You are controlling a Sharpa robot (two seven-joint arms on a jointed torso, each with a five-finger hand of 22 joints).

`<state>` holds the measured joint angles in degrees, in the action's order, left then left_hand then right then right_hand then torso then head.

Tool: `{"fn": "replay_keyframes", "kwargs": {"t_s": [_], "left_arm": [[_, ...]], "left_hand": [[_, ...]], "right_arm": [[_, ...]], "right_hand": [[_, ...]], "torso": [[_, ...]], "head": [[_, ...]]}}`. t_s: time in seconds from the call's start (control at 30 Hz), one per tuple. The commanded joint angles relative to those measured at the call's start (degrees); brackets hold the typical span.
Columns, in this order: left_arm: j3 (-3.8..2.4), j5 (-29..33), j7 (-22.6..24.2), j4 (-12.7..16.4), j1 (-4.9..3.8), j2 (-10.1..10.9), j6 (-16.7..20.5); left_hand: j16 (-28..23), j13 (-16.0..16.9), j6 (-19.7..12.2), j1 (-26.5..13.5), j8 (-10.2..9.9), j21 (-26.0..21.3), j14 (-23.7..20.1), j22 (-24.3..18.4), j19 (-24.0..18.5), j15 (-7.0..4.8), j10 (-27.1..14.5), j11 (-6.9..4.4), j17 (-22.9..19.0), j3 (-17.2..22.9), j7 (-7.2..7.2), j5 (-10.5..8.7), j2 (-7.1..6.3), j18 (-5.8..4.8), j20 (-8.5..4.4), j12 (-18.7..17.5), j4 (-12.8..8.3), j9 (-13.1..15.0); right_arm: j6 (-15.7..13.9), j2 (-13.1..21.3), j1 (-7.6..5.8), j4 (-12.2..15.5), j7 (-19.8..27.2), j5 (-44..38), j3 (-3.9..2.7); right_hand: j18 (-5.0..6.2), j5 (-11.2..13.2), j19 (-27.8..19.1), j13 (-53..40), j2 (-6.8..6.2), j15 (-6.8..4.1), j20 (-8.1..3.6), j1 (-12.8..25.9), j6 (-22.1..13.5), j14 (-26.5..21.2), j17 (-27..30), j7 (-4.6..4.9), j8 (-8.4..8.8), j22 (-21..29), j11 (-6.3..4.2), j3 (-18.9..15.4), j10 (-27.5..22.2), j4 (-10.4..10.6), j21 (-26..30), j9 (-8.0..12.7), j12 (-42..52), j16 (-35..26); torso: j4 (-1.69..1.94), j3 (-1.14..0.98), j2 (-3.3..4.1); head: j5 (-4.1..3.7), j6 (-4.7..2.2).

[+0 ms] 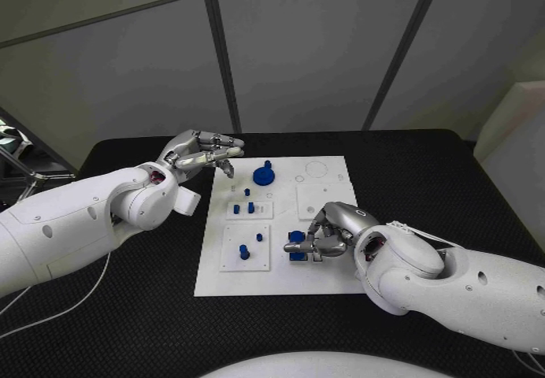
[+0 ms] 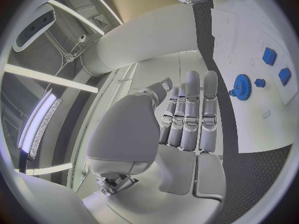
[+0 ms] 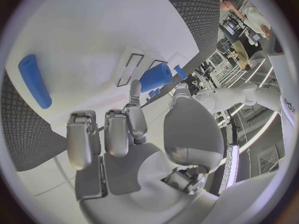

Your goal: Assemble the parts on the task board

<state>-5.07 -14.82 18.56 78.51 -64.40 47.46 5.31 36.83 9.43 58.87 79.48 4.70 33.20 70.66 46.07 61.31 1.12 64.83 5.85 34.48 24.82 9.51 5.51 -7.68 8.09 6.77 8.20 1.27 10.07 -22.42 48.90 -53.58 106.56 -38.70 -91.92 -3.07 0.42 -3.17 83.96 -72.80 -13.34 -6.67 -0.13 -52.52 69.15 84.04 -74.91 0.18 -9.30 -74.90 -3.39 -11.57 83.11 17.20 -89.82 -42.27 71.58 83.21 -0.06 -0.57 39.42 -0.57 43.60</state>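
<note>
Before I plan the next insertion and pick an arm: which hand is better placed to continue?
Probably the right hand: it is over the task board with its fingers at a blue part. The left hand hovers by the board's far left corner, holding nothing.

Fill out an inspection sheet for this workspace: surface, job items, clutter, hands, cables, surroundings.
Surface: black table, textured top.
Job's things: white task board at the table's middle; blue gear near its far edge; small blue pegs standing in raised white blocks.
Clutter: nothing seen.
Hands: left hand raised at the board's far left corner, fingers curled in, holding nothing; right hand raised over the board, fingers at a blue part, grasp not clear.
Cables: white cable lies on the table under the left arm.
Surroundings: grey panelled wall behind the table.
</note>
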Motion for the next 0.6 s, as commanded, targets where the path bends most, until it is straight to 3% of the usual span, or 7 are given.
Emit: {"fn": "replay_keyframes", "kwargs": {"t_s": [0.03,0.2,0.3,0.37,0.6], "left_arm": [[-0.04,0.25,0.27,0.10,-0.08,-0.01,-0.48],[-0.04,0.25,0.28,0.07,-0.07,0.01,-0.49],[-0.04,0.25,0.27,0.07,-0.07,0.04,-0.49],[-0.04,0.25,0.26,0.06,-0.07,0.04,-0.48],[-0.04,0.25,0.24,0.00,-0.06,-0.02,-0.48]], "left_hand": [[-0.40,0.07,0.04,-0.41,-0.39,-0.19,-0.14,-0.06,-0.03,0.05,-0.21,0.01,-0.09,-0.27,0.12,-0.32,0.18,2.35,0.34,0.03,-0.08,0.07],[-0.41,0.08,0.03,-0.41,-0.40,-0.23,-0.14,-0.08,-0.02,0.05,-0.22,0.01,-0.10,-0.28,0.12,-0.32,0.18,2.35,0.34,0.03,-0.08,0.08],[-0.43,0.11,0.03,-0.42,-0.42,-0.28,-0.14,-0.11,-0.01,0.05,-0.24,0.01,-0.12,-0.31,0.12,-0.33,0.16,2.35,0.34,0.02,-0.09,0.10],[-0.43,0.11,0.03,-0.42,-0.42,-0.28,-0.14,-0.11,-0.01,0.05,-0.24,0.01,-0.12,-0.31,0.12,-0.33,0.16,2.35,0.34,0.02,-0.09,0.10],[-0.43,0.11,0.03,-0.42,-0.42,-0.28,-0.14,-0.11,-0.01,0.05,-0.24,0.01,-0.12,-0.31,0.12,-0.33,0.16,2.35,0.34,0.02,-0.09,0.10]], "right_arm": [[-1.85,0.24,-0.06,0.45,0.14,-0.94,-0.02],[-1.93,0.81,-0.06,1.13,1.05,-1.25,-0.01],[-1.27,1.29,-0.06,1.63,1.83,-1.63,-0.01],[-0.76,1.57,-0.06,1.86,2.18,-1.78,-0.01],[0.30,2.17,-0.06,2.28,2.65,-2.23,0.00]], "right_hand": [[-0.42,0.30,6.04,0.00,0.16,-0.40,-0.51,0.62,-0.05,3.19,-1.20,0.17,0.32,-15.10,-0.18,-0.25,-0.03,0.02,-0.18,-0.15,-0.28,-0.22],[-0.42,0.19,6.04,-0.20,1.42,-0.44,-0.55,-1.49,0.31,3.25,-1.45,0.07,0.26,-15.10,-0.25,1.46,0.11,-0.11,-0.18,-0.71,-0.11,-0.11],[-0.42,-0.33,6.04,-0.37,3.79,-0.42,-0.50,-10.64,0.62,3.31,-1.68,0.02,0.47,-15.10,-0.25,4.03,0.22,-0.76,-0.18,-1.56,-0.03,-0.03],[-0.42,-0.37,6.04,-0.41,5.07,-0.46,-0.51,-14.44,0.79,3.33,-1.78,-0.04,0.56,-15.10,-0.31,5.04,0.24,-1.96,-0.18,-1.98,-0.06,-0.01],[-0.42,-0.41,6.04,-0.58,6.03,-0.46,-0.53,-18.18,0.99,3.39,-2.08,-0.02,0.84,-15.10,-0.32,5.05,0.32,-4.53,-0.18,-2.76,0.01,0.10]], "torso": [[0.02,-0.01,0.00],[-0.01,-0.07,0.00],[0.02,-0.03,0.02],[0.04,-0.02,0.02],[-0.01,-0.01,0.03]], "head": [[-0.13,-0.09],[-0.11,-0.16],[-0.11,-0.21],[-0.12,-0.21],[-0.06,-0.15]]}}
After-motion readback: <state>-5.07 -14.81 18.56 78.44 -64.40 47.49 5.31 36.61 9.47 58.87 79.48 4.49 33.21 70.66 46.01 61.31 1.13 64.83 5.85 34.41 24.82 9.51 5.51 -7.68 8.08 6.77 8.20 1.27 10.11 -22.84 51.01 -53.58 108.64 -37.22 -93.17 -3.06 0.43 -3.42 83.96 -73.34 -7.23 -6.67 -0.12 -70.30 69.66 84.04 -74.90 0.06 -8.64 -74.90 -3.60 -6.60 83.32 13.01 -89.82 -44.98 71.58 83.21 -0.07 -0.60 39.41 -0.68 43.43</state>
